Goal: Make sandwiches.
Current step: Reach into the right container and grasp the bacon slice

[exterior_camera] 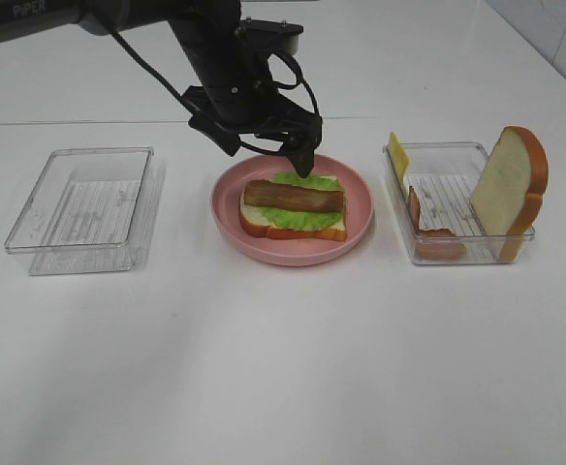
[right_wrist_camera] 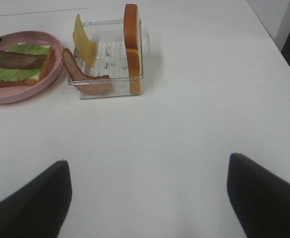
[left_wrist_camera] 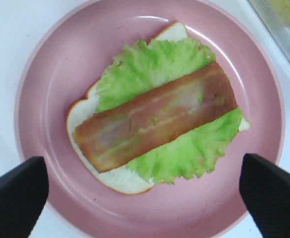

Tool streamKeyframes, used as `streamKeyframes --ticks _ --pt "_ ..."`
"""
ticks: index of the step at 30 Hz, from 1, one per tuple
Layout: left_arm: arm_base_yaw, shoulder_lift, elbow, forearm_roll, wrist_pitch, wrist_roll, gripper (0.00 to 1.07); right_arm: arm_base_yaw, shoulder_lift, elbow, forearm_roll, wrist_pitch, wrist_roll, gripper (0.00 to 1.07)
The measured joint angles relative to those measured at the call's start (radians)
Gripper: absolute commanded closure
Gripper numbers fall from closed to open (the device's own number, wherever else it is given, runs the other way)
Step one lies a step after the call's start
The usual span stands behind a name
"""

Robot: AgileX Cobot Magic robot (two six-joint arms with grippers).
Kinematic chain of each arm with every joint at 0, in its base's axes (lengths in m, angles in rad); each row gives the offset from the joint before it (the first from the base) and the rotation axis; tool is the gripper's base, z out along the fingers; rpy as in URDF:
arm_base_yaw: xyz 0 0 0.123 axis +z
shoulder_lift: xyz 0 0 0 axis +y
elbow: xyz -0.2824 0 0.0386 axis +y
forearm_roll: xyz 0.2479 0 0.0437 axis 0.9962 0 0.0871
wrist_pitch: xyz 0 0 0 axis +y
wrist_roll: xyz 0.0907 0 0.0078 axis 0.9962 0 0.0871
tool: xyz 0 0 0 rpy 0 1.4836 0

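One bacon strip (left_wrist_camera: 155, 116) lies directly beneath the spread left hand (left_wrist_camera: 144, 196).

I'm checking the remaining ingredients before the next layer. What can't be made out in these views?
Exterior high: right pincer out of frame; left pincer covers the pink plate's far rim.
Left wrist: lower bread slice mostly under lettuce and bacon; right tray cut off, blurred.
Right wrist: plate cut by the frame edge; empty left tray outside it.
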Motion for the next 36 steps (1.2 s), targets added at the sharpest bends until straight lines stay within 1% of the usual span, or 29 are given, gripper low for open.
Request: streamKeyframes --ticks 4,6,7,10,12,13,14,15,18,20,21,22,23,25,26,27,28,29,31,35,36 --pt "0.005 -0.039 -0.002 0.063 0.102 -0.008 0.05 0.000 0.000 0.000 0.000 0.000 0.000 0.28" --pt "0.010 -0.048 -0.002 0.070 0.122 -0.015 0.05 0.000 0.000 0.000 0.000 0.000 0.000 0.28" --pt "0.025 -0.069 -0.004 0.073 0.150 -0.031 0.05 0.000 0.000 0.000 0.000 0.000 0.000 0.28" --pt "0.035 -0.077 -0.006 0.076 0.162 -0.039 0.05 0.000 0.000 0.000 0.000 0.000 0.000 0.28" --pt "0.108 -0.113 -0.017 0.083 0.178 -0.050 0.06 0.000 0.000 0.000 0.000 0.000 0.000 0.28" --pt "0.108 -0.113 -0.017 0.083 0.178 -0.050 0.06 0.000 0.000 0.000 0.000 0.000 0.000 0.28" --pt "0.133 -0.121 -0.017 0.085 0.179 -0.050 0.06 0.000 0.000 0.000 0.000 0.000 0.000 0.28" --pt "0.186 -0.130 -0.017 0.088 0.179 -0.055 0.06 0.000 0.000 0.000 0.000 0.000 0.000 0.28" --pt "0.207 -0.135 -0.017 0.089 0.179 -0.055 0.06 0.000 0.000 0.000 0.000 0.000 0.000 0.28" --pt "0.314 -0.159 -0.017 0.097 0.180 -0.050 0.06 0.000 0.000 0.000 0.000 0.000 0.000 0.28" --pt "0.314 -0.159 -0.017 0.097 0.180 -0.050 0.06 0.000 0.000 0.000 0.000 0.000 0.000 0.28" --pt "0.343 -0.165 -0.017 0.102 0.181 -0.050 0.06 0.000 0.000 0.000 0.000 0.000 0.000 0.28" --pt "0.343 -0.165 -0.017 0.102 0.181 -0.050 0.06 0.000 0.000 0.000 0.000 0.000 0.000 0.28" --pt "0.456 -0.175 -0.017 0.110 0.181 -0.035 0.06 0.000 0.000 0.000 0.000 0.000 0.000 0.28" --pt "0.456 -0.175 -0.017 0.110 0.181 -0.035 0.06 0.000 0.000 0.000 0.000 0.000 0.000 0.28" --pt "0.478 -0.175 -0.017 0.110 0.181 -0.032 0.06 0.000 0.000 0.000 0.000 0.000 0.000 0.28" --pt "0.528 -0.175 -0.017 0.116 0.181 -0.032 0.06 0.000 0.000 0.000 0.000 0.000 0.000 0.28" --pt "0.528 -0.175 -0.017 0.116 0.181 -0.032 0.06 0.000 0.000 0.000 0.000 0.000 0.000 0.28" --pt "0.568 -0.175 -0.017 0.122 0.182 -0.016 0.06 0.000 0.000 0.000 0.000 0.000 0.000 0.28" --pt "0.574 -0.177 -0.017 0.120 0.184 -0.009 0.06 0.000 0.000 0.000 0.000 0.000 0.000 0.28" --pt "0.570 -0.188 -0.001 0.116 0.183 -0.009 0.06 0.000 0.000 0.000 0.000 0.000 0.000 0.28"
